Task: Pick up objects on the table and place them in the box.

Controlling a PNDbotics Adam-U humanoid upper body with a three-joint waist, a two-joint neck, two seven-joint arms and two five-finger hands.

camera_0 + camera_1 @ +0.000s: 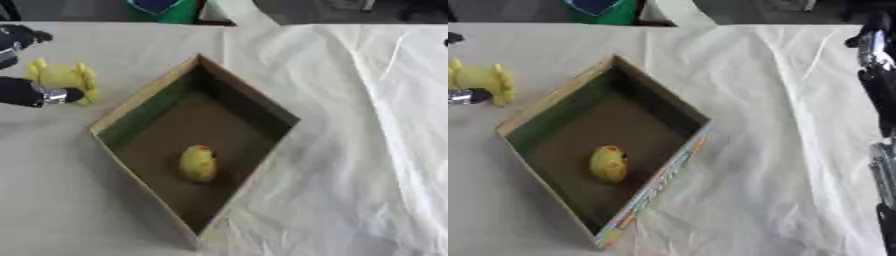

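Observation:
A yellow toy (63,79) with stubby points lies on the cloth left of the cardboard box (140,100). My left hand (31,94) reaches in from the left edge. One black, silver-jointed finger touches the toy's lower side and another finger (19,38) stands apart above it, so the hand is open around the toy. Inside the box a yellow egg-shaped object (198,162) with a red spot rests on the floor. Part of my right hand (877,80) shows as black and silver pieces along the right edge of the right eye view, away from the box.
A white cloth (350,125) covers the table, wrinkled to the right of the box. A green and blue object (162,9) stands at the far edge. The box sits askew, one corner pointing away from me.

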